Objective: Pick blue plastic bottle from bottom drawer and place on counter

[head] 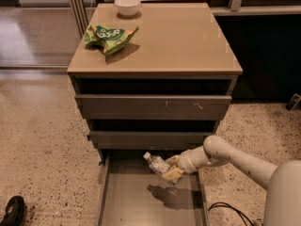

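**Cropped and covered at the drawer**

The wide grey-brown bottom drawer [127, 206] runs off the lower edge. Above its floor, the tan two-finger gripper [170, 171] clasps the small clear plastic bottle [158, 164], covering its base. The label print is unreadable.

Toward five o'clock in the picture, the gripper [170, 170] clasps the blue plastic bottle [157, 164] between its fingers. The bottle is tilted, its white cap pointing to ten o'clock, and is held clear above the floor of the open bottom drawer [131, 204], where its shadow [170, 197] falls. The arm [230, 157] reaches in from four o'clock. On the counter [178, 36], a green snack bag [110, 34] lies at ten o'clock and a small white bowl [127, 5] at eleven.
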Robot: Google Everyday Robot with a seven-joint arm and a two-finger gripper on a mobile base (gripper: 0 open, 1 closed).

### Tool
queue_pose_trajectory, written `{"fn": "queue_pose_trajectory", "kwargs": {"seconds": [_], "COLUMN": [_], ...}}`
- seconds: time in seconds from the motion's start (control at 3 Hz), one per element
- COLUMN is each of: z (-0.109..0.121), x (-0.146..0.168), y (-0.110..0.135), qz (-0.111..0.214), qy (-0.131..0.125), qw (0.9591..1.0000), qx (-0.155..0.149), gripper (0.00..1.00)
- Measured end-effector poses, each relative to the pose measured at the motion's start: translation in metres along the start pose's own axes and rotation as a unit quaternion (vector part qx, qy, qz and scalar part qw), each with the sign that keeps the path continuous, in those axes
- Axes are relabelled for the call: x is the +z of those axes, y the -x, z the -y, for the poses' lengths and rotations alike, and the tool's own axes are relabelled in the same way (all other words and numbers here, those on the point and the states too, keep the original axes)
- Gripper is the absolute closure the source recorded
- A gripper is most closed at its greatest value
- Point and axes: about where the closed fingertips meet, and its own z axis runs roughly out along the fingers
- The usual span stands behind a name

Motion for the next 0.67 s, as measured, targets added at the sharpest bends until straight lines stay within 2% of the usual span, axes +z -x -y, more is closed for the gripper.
{"fn": "queue_pose_trajectory", "kwargs": {"seconds": [0.33, 0.67], "z": [0.008, 0.009], "x": [-0.044, -0.059], "y": [0.069, 0.093], "qz": [-0.027, -0.035], "qy": [-0.003, -0.004], "qw": [0.9988, 0.9979], "qx": [-0.039, -0.054], "gripper": [1.00, 1.00]}}
